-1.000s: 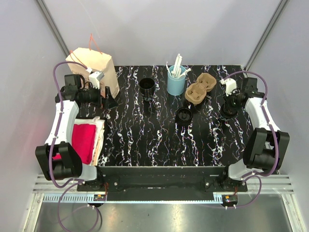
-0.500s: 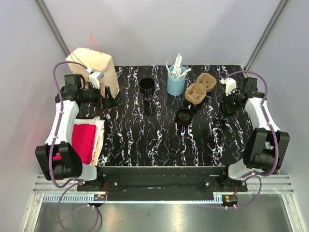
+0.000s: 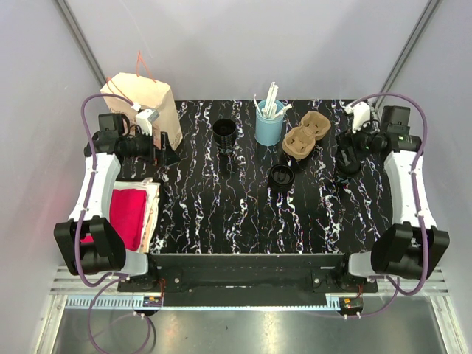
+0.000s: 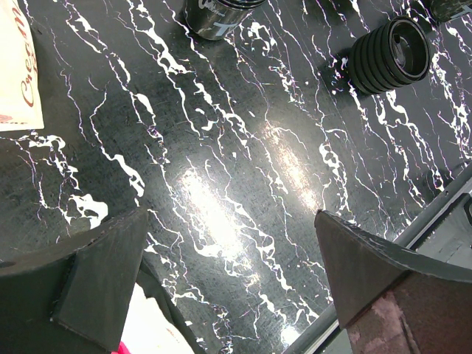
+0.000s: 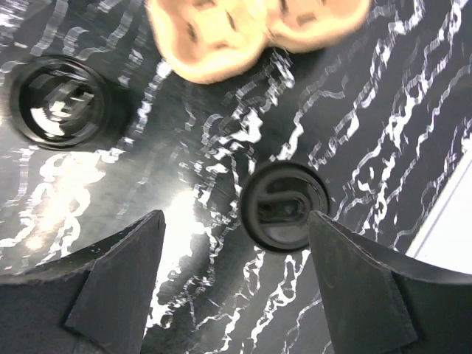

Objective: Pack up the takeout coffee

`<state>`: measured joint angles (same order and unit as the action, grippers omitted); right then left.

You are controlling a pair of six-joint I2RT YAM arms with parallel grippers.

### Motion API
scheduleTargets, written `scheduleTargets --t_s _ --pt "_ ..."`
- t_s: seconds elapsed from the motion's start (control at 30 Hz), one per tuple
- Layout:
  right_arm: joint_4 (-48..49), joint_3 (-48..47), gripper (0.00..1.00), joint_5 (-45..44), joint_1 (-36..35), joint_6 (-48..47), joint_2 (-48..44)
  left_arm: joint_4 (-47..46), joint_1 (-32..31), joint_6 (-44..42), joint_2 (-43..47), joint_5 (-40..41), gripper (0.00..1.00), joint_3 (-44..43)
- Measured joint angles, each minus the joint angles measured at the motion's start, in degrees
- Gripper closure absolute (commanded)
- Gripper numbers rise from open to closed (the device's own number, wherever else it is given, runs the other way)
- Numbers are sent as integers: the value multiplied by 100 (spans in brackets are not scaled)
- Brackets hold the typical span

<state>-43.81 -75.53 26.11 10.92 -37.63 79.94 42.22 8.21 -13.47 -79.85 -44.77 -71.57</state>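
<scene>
Hovering right pincer (image 5: pixel 234 217): fingers wide, above the takeout coffee (image 5: pixel 284 206) without touching; wrist bent toward frame left
Place of takeout coffee: upright on tabletop (image 3: pixel 221 206), right-middle of overhead frame
Other side, left pincer (image 4: pixel 230 221): wide, empty; arm stretched up the left edge

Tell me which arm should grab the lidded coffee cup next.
Right: the right tool hangs open directly over the takeout coffee; the left tool sits far off beside the paper bag.
</scene>
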Motion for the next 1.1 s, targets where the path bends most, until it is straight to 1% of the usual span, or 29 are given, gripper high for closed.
scheduleTargets --t_s 0.07,0.2,0.3,0.4,0.6,0.83,1.1 --pt "-118 -111 16 155 -66 -7 -140 0 0 0 0 2 1 0" --pt "-269 61 16 160 -621 -33 -376 -31 0 0 0 2 1 0" --pt "-284 439 18 162 -1517 -7 -422 -42 0 2 0 2 1 2" --pt "-247 804 20 140 -1989 175 -284 -74 0 20 0 2 1 13" --pt "131 1073 20 -83 -2218 560 498 -142 0 44 0 20 1 61" --pt "420 1423 20 -358 -2859 970 1117 -170 0 48 -2 28 1 61" --pt "1147 1478 20 -1010 -2896 1722 1663 -192 0 48 -2 28 1 81"
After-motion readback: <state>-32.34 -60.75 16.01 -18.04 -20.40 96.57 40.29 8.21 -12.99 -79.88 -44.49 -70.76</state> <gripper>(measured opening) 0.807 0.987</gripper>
